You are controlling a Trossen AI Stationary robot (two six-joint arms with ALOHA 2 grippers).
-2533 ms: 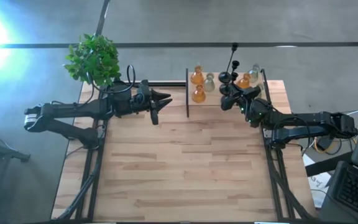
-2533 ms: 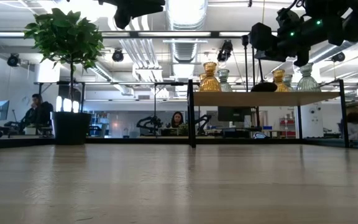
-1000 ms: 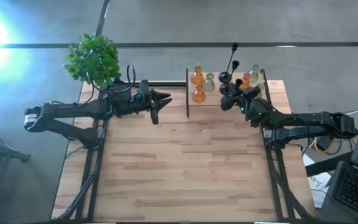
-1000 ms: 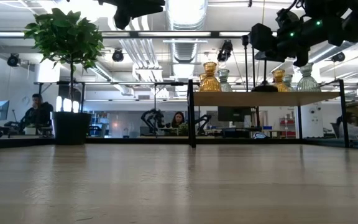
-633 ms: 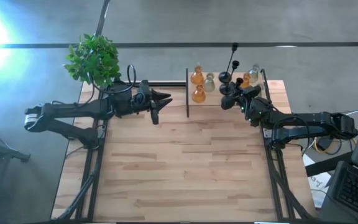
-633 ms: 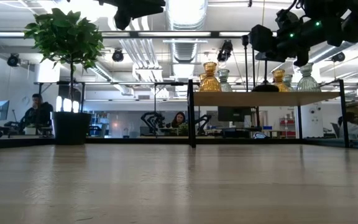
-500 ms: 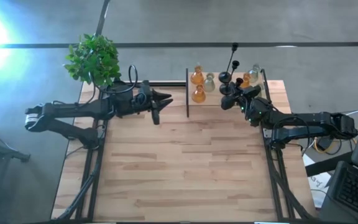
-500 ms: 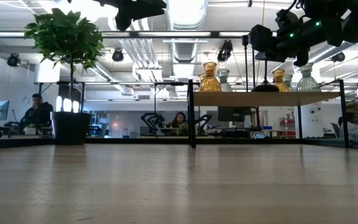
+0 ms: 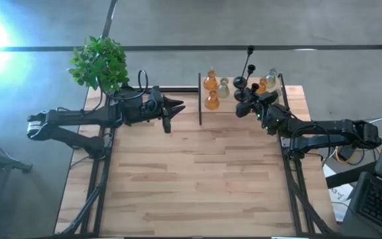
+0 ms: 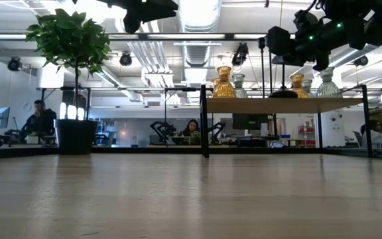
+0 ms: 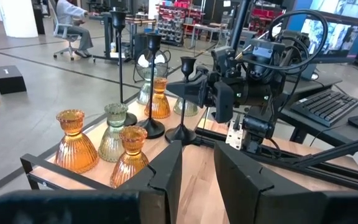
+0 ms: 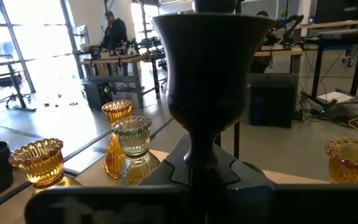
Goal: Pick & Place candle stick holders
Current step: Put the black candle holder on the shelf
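Observation:
A low wooden shelf (image 10: 277,105) at the table's far right carries the candle stick holders. On it stand two amber ones (image 9: 210,81) (image 9: 211,101), a pale clear one (image 9: 223,87), black ones with thin stems (image 9: 240,83), and another amber (image 9: 261,85) and clear one (image 9: 271,76). My right gripper (image 9: 243,106) is at the shelf's near edge, shut on a black holder (image 12: 213,68). My left gripper (image 9: 174,113) is open and empty. It hovers left of the shelf and points toward it, which also shows in its wrist view (image 11: 197,168). My right gripper pinches the black holder's thin stem (image 12: 202,152) just below the cup, between its two fingers. The fingers come level from the table's right side and lie across the stem. The holder is upright. Its round base (image 11: 180,134) looks to be on the shelf.
A green plant (image 9: 99,63) in a wide black pot (image 10: 75,136) stands at the table's far left corner. A tall black stick holder (image 9: 249,52) rises behind the shelf's holders. The bare wooden table (image 9: 191,179) stretches toward the near edge. People sit in the room beyond.

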